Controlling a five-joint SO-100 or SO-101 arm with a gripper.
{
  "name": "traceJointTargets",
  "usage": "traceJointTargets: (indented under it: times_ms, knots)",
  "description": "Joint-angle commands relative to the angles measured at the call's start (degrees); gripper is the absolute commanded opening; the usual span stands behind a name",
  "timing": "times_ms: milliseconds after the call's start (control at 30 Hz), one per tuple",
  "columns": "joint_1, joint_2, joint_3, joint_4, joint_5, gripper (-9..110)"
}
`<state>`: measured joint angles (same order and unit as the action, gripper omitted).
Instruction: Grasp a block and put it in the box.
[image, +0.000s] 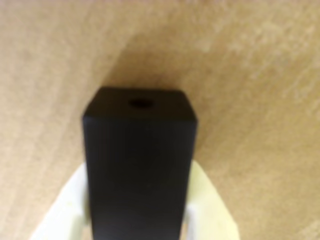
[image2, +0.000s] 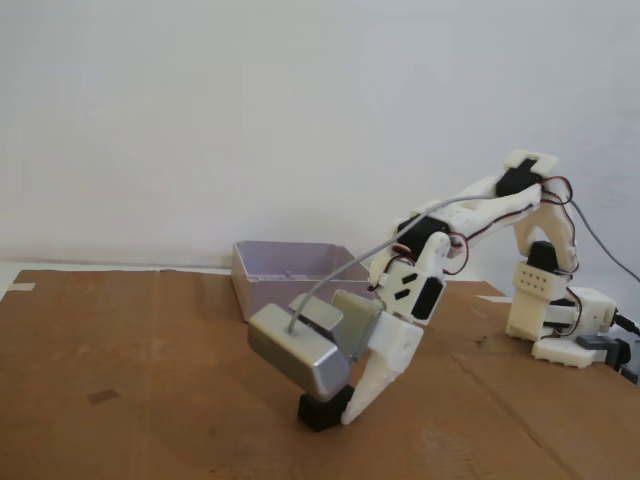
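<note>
The block (image: 139, 165) is a matte black cuboid with a small round hole in its end face. In the wrist view its long axis runs away from the camera. The gripper (image2: 335, 412) has its cream jaws clamped on its sides, low over brown cardboard (image2: 150, 380). The lilac-grey box (image2: 285, 272) sits behind, near a white wall (image2: 250, 110).

hobby bench, cardboard-covered table (image2: 150, 350), bare wall (image2: 250, 100)

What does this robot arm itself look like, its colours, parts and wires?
The arm is cream-white plastic with black motor blocks at its joints and thin red wires. A shiny grey metal housing sits beside the gripper, with a grey cable arching back. The gripper's fingers are pointed, cream-white.
</note>
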<state>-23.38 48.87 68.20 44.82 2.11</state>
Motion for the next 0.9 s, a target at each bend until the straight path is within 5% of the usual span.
traceJointTargets:
  times_ms: [0,867]
  knots:
    - [0.18,1.41,-4.48,-0.62,0.44,0]
    - [1.23,9.93,-6.15,-0.09,0.0,0]
